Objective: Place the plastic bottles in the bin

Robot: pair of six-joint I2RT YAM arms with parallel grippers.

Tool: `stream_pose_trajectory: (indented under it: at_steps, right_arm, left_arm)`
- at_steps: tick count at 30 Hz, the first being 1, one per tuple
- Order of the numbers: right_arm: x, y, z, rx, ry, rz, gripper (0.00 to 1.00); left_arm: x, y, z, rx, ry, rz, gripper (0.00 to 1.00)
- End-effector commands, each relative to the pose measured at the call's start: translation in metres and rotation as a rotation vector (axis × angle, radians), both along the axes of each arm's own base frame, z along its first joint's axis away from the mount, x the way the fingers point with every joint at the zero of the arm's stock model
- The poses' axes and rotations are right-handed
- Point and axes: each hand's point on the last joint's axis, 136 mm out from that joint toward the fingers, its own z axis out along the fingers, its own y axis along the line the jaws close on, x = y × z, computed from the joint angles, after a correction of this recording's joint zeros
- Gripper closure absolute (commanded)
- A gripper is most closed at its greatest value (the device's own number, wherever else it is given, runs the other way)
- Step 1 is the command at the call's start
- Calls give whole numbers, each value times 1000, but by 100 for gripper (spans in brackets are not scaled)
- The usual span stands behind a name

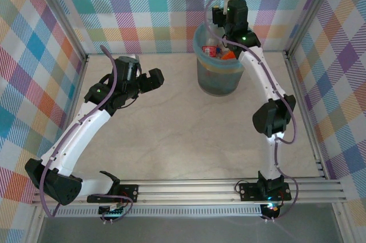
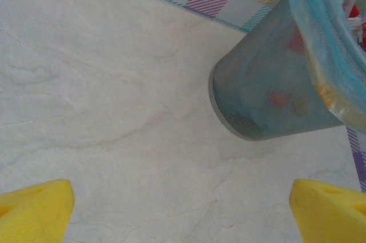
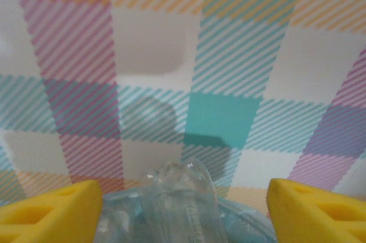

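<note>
Yellow left fingers [image 2: 34, 208] stand wide apart at 7 and 5 o'clock of the left wrist view. They are cut off by the lower edge, with only bare table [image 2: 114, 111] between them. On the other arm, the right fingers [image 3: 51, 211] are likewise parted at 7 and 5 o'clock of the right wrist view. A clear bottle [image 3: 183, 203] sits between them at 6 o'clock, touching neither. It is blurred and cut off below, so its cap and label cannot be made out. Beneath it shows the light blue lined rim of the bin [image 3: 246, 223].

In the top view the bin [image 1: 220, 80] stands at 1 o'clock on the table, its far rim covered by the right wrist [image 1: 234, 14]. Red and orange bottles [image 1: 220, 52] lie inside, partly hidden. In the left wrist view the bin [image 2: 269, 83] is at 2 o'clock, its top cut off. Its contents read through the grey mesh wall as dim coloured patches.
</note>
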Motion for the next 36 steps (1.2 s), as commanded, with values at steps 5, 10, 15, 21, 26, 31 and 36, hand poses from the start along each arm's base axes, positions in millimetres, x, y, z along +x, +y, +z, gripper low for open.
stream_pose_trajectory:
  at_steps: [5, 10, 15, 21, 26, 31, 36]
  right_arm:
    - [-6, -20, -83, 70, 236, -50, 40]
    - [-26, -16, -107, 113, 313, -7, 46]
    - [-38, -12, -99, 143, 308, 34, 48]
    - [-44, -2, -58, 179, 273, 101, 36]
    - [-59, -1, -9, 193, 177, 119, 22]
    - [-88, 1, 24, 187, 126, 154, 18]
    - [-150, 9, 34, 201, 79, 268, 23]
  left_arm:
    - [-9, 1, -4, -4, 13, 5, 3]
    - [-13, 4, -5, -9, 16, 10, 3]
    - [-17, 6, -3, -16, 8, 15, 3]
    - [-17, 9, 2, -5, -8, 23, 3]
    - [-14, 19, 10, 56, -45, 45, 2]
    - [-10, 32, 19, 124, -98, 80, 1]
    - [-3, 57, 18, 251, -186, 167, 0]
